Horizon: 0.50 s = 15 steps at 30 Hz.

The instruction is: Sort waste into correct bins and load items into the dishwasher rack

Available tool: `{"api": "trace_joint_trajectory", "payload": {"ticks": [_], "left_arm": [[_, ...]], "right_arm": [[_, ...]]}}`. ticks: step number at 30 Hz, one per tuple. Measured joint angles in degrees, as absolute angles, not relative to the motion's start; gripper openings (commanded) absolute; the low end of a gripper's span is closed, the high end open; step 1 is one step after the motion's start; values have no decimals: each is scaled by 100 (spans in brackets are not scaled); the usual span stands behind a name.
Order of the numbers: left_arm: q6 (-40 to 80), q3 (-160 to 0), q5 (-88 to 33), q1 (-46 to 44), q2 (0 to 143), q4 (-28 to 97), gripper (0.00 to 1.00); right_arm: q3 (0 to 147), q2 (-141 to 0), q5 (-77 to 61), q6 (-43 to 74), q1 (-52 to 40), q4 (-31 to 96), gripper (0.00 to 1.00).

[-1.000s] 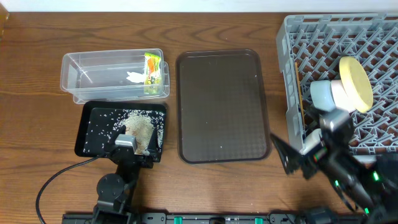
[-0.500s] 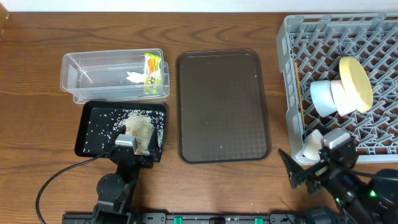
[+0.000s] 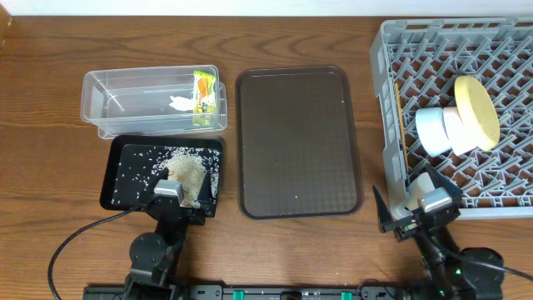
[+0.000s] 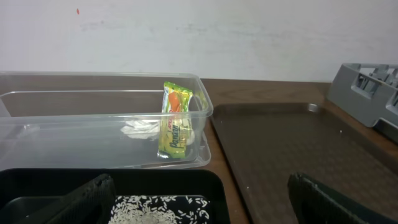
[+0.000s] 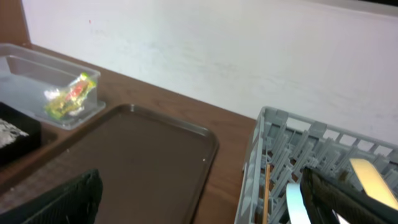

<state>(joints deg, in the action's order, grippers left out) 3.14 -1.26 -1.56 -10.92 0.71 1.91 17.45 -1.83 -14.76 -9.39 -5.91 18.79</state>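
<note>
The green-yellow-orange wrapper (image 3: 204,98) and the white tissue (image 3: 179,103) lie in the clear tub (image 3: 108,83). Both also show in the left wrist view, the wrapper (image 4: 175,121) next to the tissue (image 4: 140,129). Rice scraps (image 3: 187,171) lie in the black tray (image 3: 121,187). The grey rack (image 3: 500,50) holds the yellow plate (image 3: 476,112), white bowl (image 3: 456,129), light blue bowl (image 3: 431,131), white cup (image 3: 420,190) and chopsticks (image 3: 399,117). My left gripper (image 3: 179,196) is open and empty over the black tray's near edge. My right gripper (image 3: 408,210) is open and empty at the rack's front left corner.
A large dark brown serving tray (image 3: 298,142) lies between the bins and the rack, with nothing on it. A black cable (image 3: 75,237) runs across the table at the front left. A white wall stands behind the table.
My right gripper has drawn back from over the rack toward the table's front edge, and the white cup now shows in the rack's front left corner. The left arm has not moved.
</note>
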Motion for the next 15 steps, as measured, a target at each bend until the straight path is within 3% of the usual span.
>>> {"api": "trace_joint_trajectory", "payload": {"ticks": [10, 15], "left_arm": [[314, -128, -156, -1092, 71, 193, 91], [314, -128, -156, -1092, 71, 193, 91]], "right_arm": [[213, -71, -1472, -952, -591, 198, 99], [40, -69, -1474, -952, -591, -8, 99]]}}
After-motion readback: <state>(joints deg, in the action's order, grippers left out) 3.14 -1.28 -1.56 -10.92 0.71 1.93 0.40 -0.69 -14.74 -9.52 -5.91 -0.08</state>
